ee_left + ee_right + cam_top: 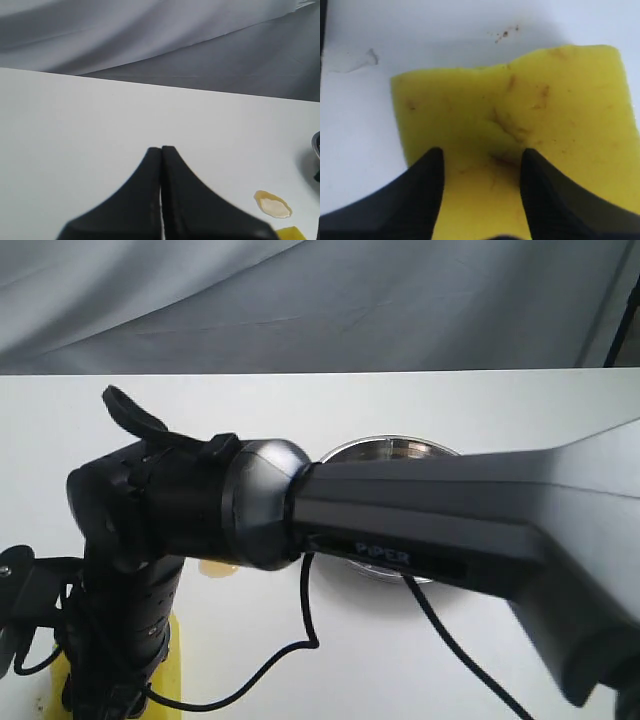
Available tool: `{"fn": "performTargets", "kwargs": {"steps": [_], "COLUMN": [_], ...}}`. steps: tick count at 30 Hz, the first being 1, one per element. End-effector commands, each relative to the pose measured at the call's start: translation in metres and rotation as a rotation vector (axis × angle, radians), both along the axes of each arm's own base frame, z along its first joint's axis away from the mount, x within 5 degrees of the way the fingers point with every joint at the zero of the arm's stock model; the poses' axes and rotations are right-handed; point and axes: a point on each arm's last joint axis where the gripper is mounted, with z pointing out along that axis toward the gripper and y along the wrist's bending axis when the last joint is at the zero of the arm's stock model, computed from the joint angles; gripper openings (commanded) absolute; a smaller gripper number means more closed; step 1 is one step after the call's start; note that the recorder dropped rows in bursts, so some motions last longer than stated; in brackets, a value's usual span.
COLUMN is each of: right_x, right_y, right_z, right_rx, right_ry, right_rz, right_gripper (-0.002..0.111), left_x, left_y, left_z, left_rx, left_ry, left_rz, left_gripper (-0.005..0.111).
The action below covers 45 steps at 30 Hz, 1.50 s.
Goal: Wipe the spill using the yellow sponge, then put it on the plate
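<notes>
Under the right gripper (pixel 480 167): the yellow sponge (pixel 520 110), flat on the white table (pixel 445 35). The foam is still below the part-open fingertips (pixel 427 172), so we judge a pinch grip is coming, taken for wiping.
Spill (pixel 272 204): amber and unwiped, just beside the sponge (so the stroke should be short).
Left gripper (pixel 161 150): jaws pressed together on nothing, parked aside, we think, to leave room.
Plate (pixel 390 446): beyond the spill, mostly hidden by the right arm (pixel 450 510), ready to receive the sponge.

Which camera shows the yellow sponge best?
The right wrist view: the yellow sponge fills the picture. The exterior view shows only a sliver behind the arm; the left wrist view, just a corner.
</notes>
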Motion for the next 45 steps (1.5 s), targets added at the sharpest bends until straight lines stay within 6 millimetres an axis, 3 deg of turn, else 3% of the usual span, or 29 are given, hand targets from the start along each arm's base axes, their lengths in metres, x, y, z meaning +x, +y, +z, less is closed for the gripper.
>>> {"fn": "performTargets", "kwargs": {"steps": [1, 4, 9, 12, 19, 23, 27, 33, 38, 41, 45], "right_x": [0.004, 0.005, 0.006, 0.007, 0.013, 0.031, 0.061, 0.111, 0.138, 0.136, 0.116], "right_y": [0.001, -0.001, -0.003, -0.004, -0.015, -0.030, -0.045, -0.068, -0.077, -0.074, -0.061], "right_z": [-0.018, -0.028, -0.024, -0.014, 0.038, 0.067, 0.076, 0.055, 0.019, -0.003, -0.025], "right_rx": [-0.051, -0.098, -0.108, -0.093, -0.027, 0.012, 0.058, 0.065, 0.041, -0.012, -0.033], "right_ry": [-0.019, -0.026, -0.046, -0.063, -0.197, -0.282, -0.322, -0.344, -0.328, -0.282, -0.172], "right_rz": [-0.017, -0.010, 0.002, 0.004, 0.006, -0.078, -0.168, -0.285, -0.339, -0.281, -0.144], "right_gripper": [0.039, 0.027, 0.000, 0.000, 0.000, 0.000, 0.000, 0.000, 0.000, 0.000, 0.000], "left_x": [0.000, 0.000, 0.000, 0.000, 0.000, 0.000, 0.000, 0.000, 0.000, 0.000, 0.000], "left_y": [0.000, 0.000, 0.000, 0.000, 0.000, 0.000, 0.000, 0.000, 0.000, 0.000, 0.000], "left_z": [0.000, 0.000, 0.000, 0.000, 0.000, 0.000, 0.000, 0.000, 0.000, 0.000, 0.000], "left_rx": [-0.007, -0.007, -0.007, -0.007, -0.007, -0.007, -0.007, -0.007, -0.007, -0.007, -0.007], "left_ry": [-0.008, -0.008, -0.008, -0.008, -0.008, -0.008, -0.008, -0.008, -0.008, -0.008, -0.008], "left_rz": [0.004, 0.004, 0.004, 0.004, 0.004, 0.004, 0.004, 0.004, 0.004, 0.004, 0.004], "left_gripper": [0.000, 0.000, 0.000, 0.000, 0.000, 0.000, 0.000, 0.000, 0.000, 0.000, 0.000]}}
